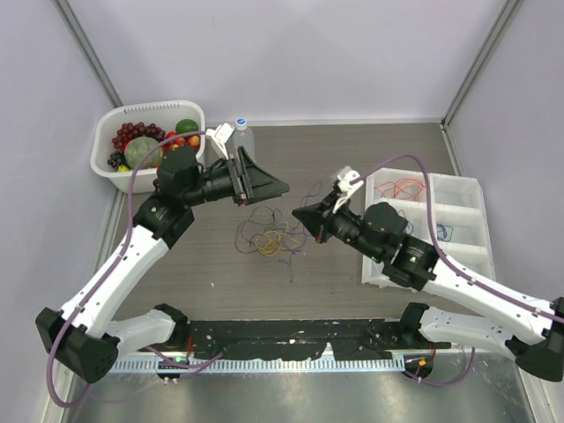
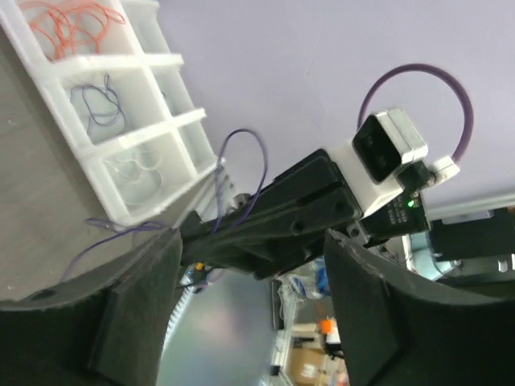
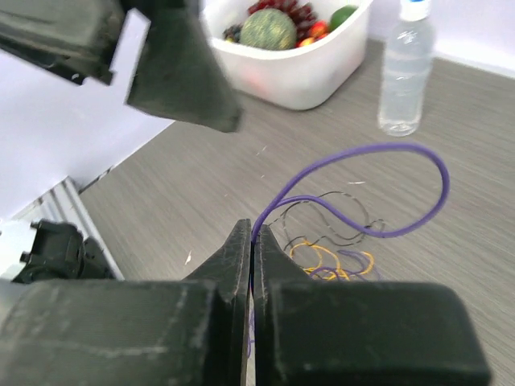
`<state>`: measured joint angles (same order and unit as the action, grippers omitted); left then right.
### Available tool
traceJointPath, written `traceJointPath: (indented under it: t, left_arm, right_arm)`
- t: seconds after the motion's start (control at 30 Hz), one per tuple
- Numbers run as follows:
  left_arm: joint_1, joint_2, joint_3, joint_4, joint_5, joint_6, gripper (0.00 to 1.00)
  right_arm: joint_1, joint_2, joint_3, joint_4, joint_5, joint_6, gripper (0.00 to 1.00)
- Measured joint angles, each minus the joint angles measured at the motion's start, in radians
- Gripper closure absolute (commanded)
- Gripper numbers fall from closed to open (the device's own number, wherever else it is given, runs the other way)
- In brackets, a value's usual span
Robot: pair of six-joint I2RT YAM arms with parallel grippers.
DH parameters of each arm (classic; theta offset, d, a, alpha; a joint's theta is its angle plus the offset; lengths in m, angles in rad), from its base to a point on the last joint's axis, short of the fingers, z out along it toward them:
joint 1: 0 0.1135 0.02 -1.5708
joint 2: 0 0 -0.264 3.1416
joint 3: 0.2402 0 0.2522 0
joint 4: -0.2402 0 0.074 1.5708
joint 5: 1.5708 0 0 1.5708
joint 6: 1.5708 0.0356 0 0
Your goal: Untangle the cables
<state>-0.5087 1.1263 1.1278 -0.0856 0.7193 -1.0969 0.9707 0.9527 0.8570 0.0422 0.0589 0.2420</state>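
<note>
Well, the right claw (image 3: 252,265) pinched a purple cable (image 3: 362,161); the left claw (image 2: 249,301) stood spread. A slow pull seemed wise.

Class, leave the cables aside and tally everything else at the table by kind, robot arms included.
Robot arms: 2
Fruit tub: 1
Water bottle: 1
Divided tray: 1
Total: 5

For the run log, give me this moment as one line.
left claw: open | right claw: shut on purple cable | other cables: tangled on table
</note>
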Motion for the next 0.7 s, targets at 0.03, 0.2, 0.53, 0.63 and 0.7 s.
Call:
traceJointPath:
  t: [0.03, 0.2, 0.53, 0.63, 0.7]
  left_arm:
    - [0.000, -0.019, 0.001, -0.012, -0.017, 0.031, 0.09]
    - [0.000, -0.158, 0.014, -0.148, -0.221, 0.245, 0.00]
    - [-0.074, -0.248, 0.023, -0.266, -0.666, 0.649, 0.00]
    - [-0.126, -0.201, 0.013, -0.272, -0.731, 0.723, 0.01]
    - [-0.151, -0.175, -0.010, -0.272, -0.766, 0.758, 0.00]
  right_arm:
    - [0.001, -0.028, -0.007, -0.011, 0.031, 0.005, 0.99]
    - [0.001, -0.177, -0.010, -0.092, 0.230, 0.015, 0.99]
    - [-0.004, -0.225, 0.125, -0.254, 0.887, -0.040, 0.99]
    - [-0.047, -0.218, 0.127, -0.257, 1.017, -0.082, 0.99]
    - [-0.160, -0.201, 0.126, -0.267, 1.033, -0.093, 0.99]
